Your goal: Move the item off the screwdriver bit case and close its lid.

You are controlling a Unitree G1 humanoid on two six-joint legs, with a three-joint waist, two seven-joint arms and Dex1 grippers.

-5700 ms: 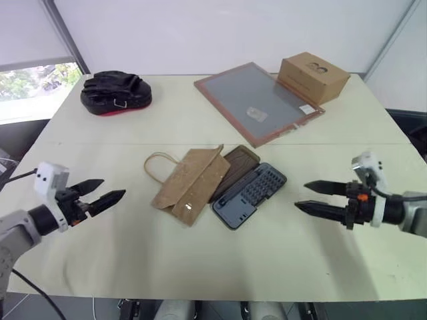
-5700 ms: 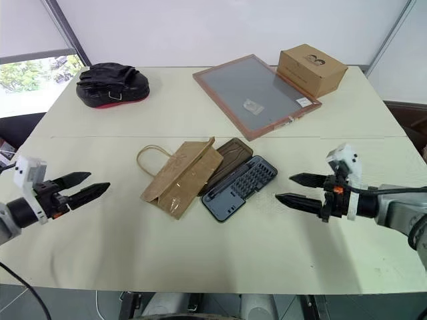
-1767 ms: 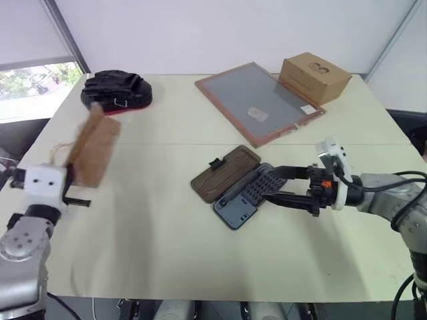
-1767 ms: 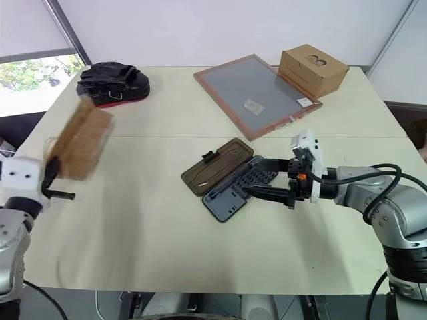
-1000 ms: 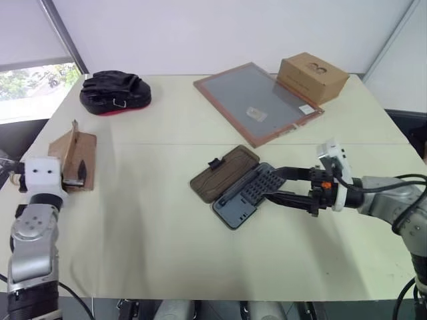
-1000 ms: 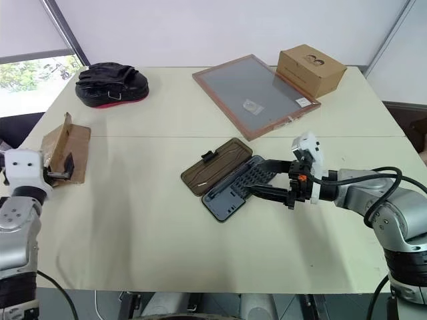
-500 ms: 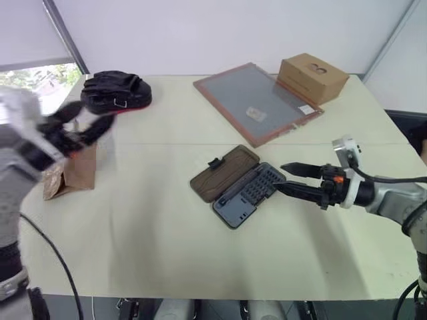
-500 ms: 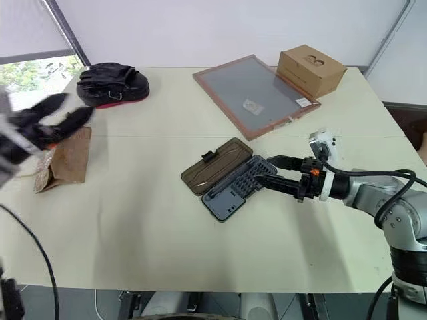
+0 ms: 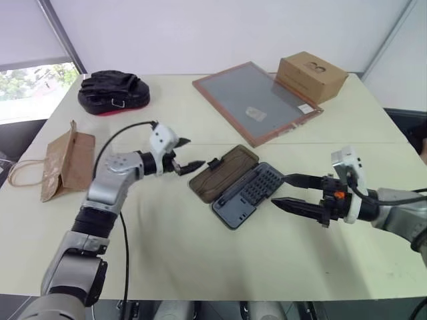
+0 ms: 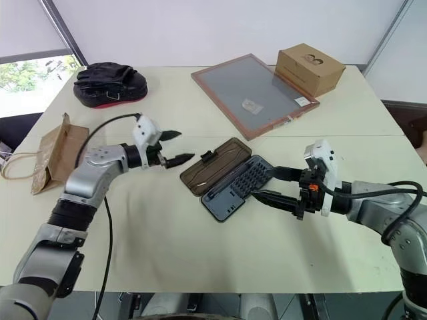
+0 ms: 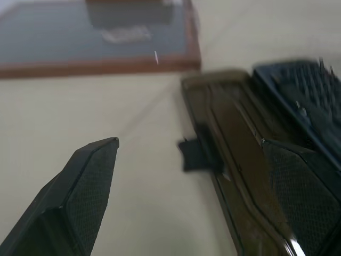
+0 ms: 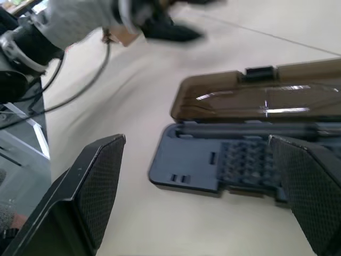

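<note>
The case (image 9: 251, 195) lies open at the table's (image 9: 200, 260) middle, its lid (image 9: 223, 173) flat on the table to the tray's left. The bag (image 9: 65, 160) lies well apart near the left edge. Behind it, at the far left, sits a black pouch (image 9: 113, 92). The panel (image 9: 257, 101) lies behind the case, with the box (image 9: 312, 77) at its right end.

The table (image 9: 200, 267) carries bag (image 9: 65, 160), case (image 9: 250, 197), panel (image 9: 257, 100), box (image 9: 312, 75).

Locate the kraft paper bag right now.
In the left eye view the kraft paper bag lies near the table's left edge, in front of the black pouch, well apart from the bit case.
</note>
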